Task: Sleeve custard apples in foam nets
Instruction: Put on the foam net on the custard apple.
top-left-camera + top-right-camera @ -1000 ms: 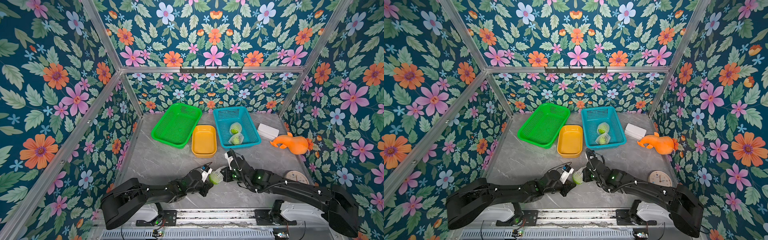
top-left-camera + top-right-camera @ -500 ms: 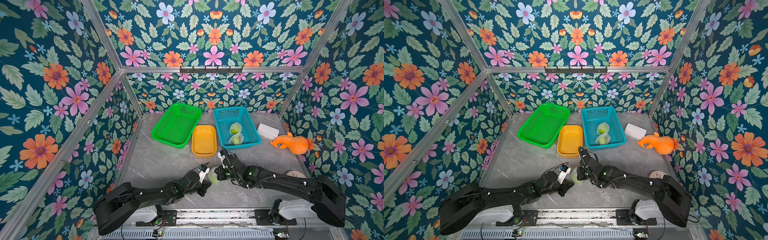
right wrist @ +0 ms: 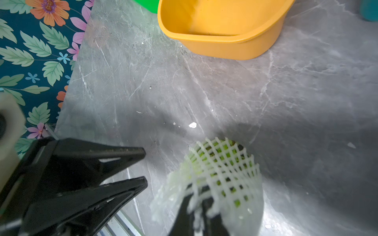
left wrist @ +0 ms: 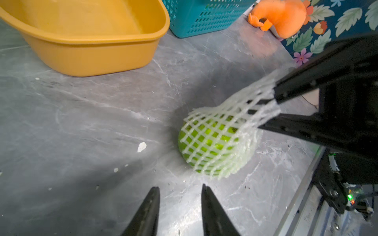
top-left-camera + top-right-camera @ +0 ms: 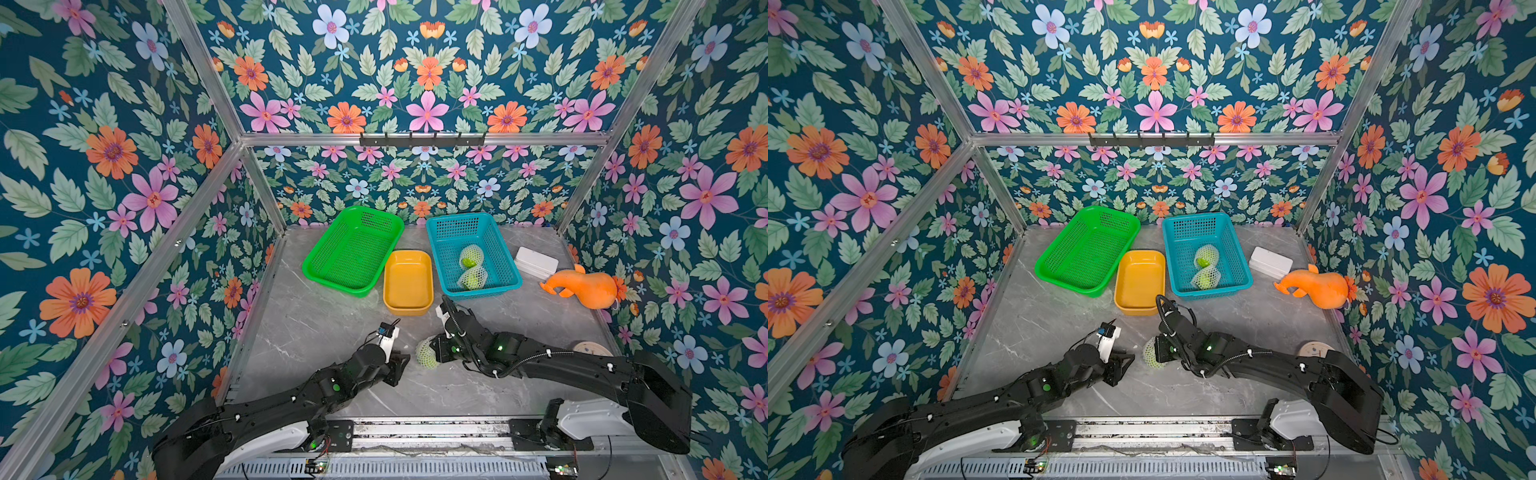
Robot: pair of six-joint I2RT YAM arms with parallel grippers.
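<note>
One custard apple (image 4: pixel 214 147) lies on the grey table near the front, sleeved in a white foam net (image 4: pixel 241 110); both top views show it (image 5: pixel 426 353) (image 5: pixel 1152 353). My right gripper (image 3: pixel 199 199) (image 5: pixel 435 348) is shut on the net's loose end, which stretches taut from the fruit. My left gripper (image 4: pixel 180 189) (image 5: pixel 405 360) stands open just left of the fruit, apart from it and holding nothing. Two more netted custard apples (image 5: pixel 471 257) (image 5: pixel 473 277) lie in the teal basket (image 5: pixel 484 291).
A green basket (image 5: pixel 353 249) and a yellow tub (image 5: pixel 408 282) stand at the back beside the teal one. A white box (image 5: pixel 536 262), an orange gourd toy (image 5: pixel 586 286) and a round disc (image 5: pixel 590 348) lie along the right wall. White foam crumbs (image 4: pixel 141 146) dot the table.
My left gripper has let go of the net, opened and drawn back to the left. The right gripper has shifted slightly left towards the netted fruit.
</note>
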